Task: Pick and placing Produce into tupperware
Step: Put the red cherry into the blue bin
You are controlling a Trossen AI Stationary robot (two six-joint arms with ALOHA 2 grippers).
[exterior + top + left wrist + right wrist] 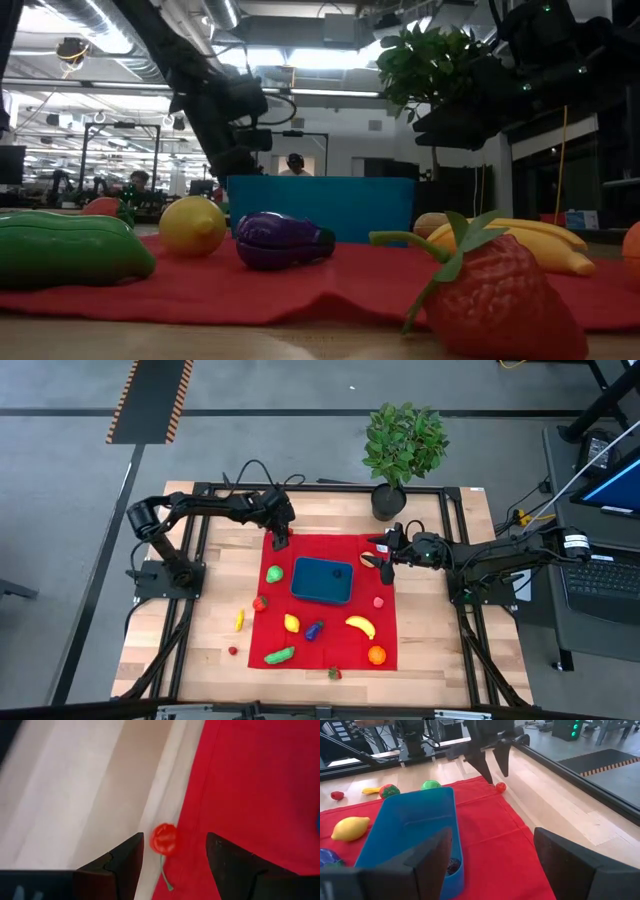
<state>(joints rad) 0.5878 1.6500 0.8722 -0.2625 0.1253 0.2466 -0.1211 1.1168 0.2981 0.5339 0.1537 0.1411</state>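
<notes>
My left gripper [175, 851] is open and points down at the far left corner of the red cloth [340, 645]. A small red cherry [164, 839] with a green stem lies on the cloth's edge below, between its fingers, untouched; the right wrist view shows the cherry [500, 786] under the left gripper [494, 770]. The teal tupperware [322, 581] stands on the cloth's far half. Lemon [291, 623], eggplant [314, 630], banana [360, 626], orange [376, 655] and cucumber [279, 655] lie on the cloth. My right gripper [492, 855] waits open, off the table, by the tupperware's right end.
A potted plant [402, 450] stands at the table's far edge. A green fruit [274, 573], a red one [260, 602] and a yellow one [240, 620] lie left of the tupperware. A strawberry [495, 290] sits at the cloth's near edge. Bare wood [215, 580] lies left of the cloth.
</notes>
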